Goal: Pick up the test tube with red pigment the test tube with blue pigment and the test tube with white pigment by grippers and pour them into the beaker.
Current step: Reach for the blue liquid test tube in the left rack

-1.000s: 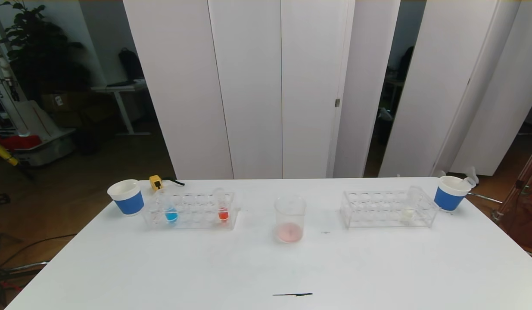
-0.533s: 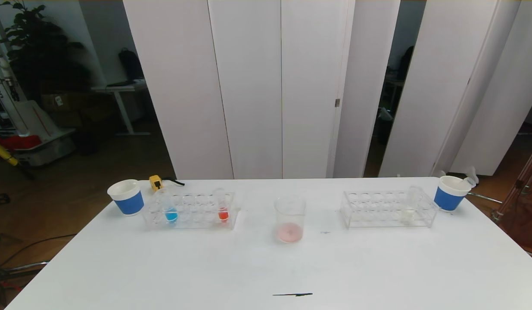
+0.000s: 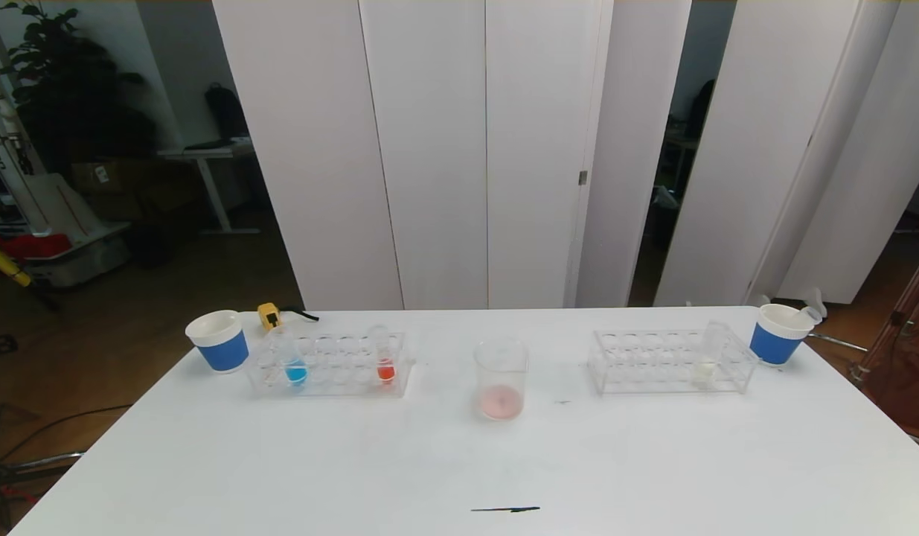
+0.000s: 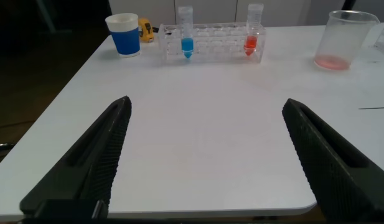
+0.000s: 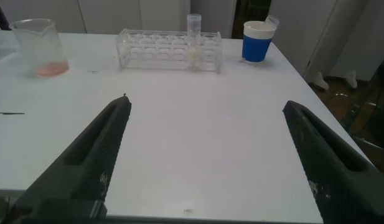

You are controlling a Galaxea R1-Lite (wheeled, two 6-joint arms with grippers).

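Observation:
The test tube with blue pigment (image 3: 295,365) (image 4: 186,37) and the test tube with red pigment (image 3: 385,361) (image 4: 252,36) stand in a clear rack (image 3: 329,365) on the left. The test tube with white pigment (image 3: 706,361) (image 5: 194,43) stands in a second clear rack (image 3: 671,362) on the right. Between the racks is the beaker (image 3: 501,378) (image 4: 344,40) (image 5: 37,46), with pinkish liquid at its bottom. My left gripper (image 4: 206,102) and right gripper (image 5: 205,102) both hang open and empty near the table's front edge, far from the tubes. Neither arm shows in the head view.
A white paper cup with a blue band (image 3: 219,341) stands left of the left rack, another (image 3: 777,333) right of the right rack. A small yellow object (image 3: 269,316) lies behind the left rack. A thin dark mark (image 3: 505,510) sits near the table's front edge.

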